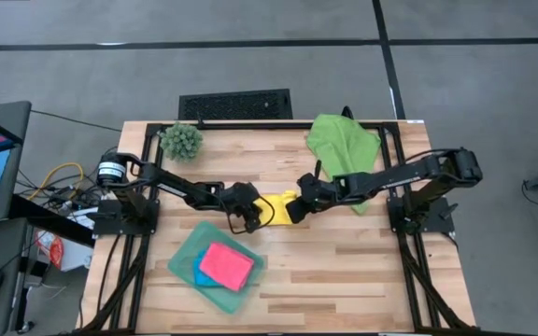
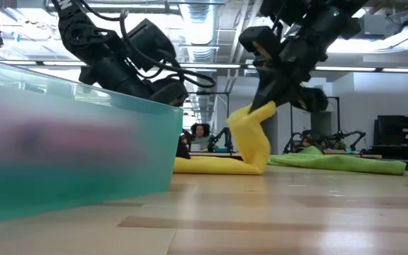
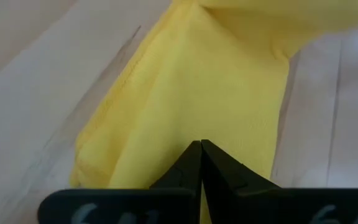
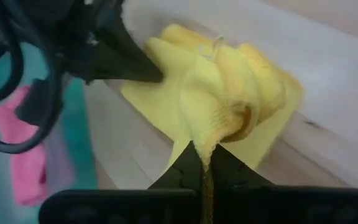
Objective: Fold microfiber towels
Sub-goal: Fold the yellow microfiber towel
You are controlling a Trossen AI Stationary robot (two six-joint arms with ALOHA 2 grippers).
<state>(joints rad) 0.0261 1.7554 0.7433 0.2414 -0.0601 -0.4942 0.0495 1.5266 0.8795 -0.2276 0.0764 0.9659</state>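
Yellow towel (image 1: 279, 207): lies near the middle of the worktop (image 1: 344, 271), between the two grippers; one part flat on the wood, one edge pulled up into a bunched fold, as the low view shows (image 2: 250, 138).
Right gripper (image 1: 294, 211): fingers nearly closed, pinching the raised edge of the yellow towel; the cloth is caught between the fingertips in the right wrist view (image 4: 205, 163).
Left gripper (image 1: 253, 217): fingers fully closed with nothing between them, tips together and pressing down on the flat part of the yellow towel (image 3: 201, 155).
Green towel (image 1: 342, 142): rumpled, lying at the far right part of the worktop, partly under the right arm, well apart from the yellow towel.
Pink towel (image 1: 225, 264): folded, lying in the tray on top of the blue one.
Blue towel (image 1: 201, 275): folded, in the tray, only an edge showing under the pink towel.
Tray (image 1: 183, 259): translucent teal, on the near left part of the worktop, just beside the left gripper.
Plant (image 1: 182, 141): small spiky green ball at the far left corner of the worktop.
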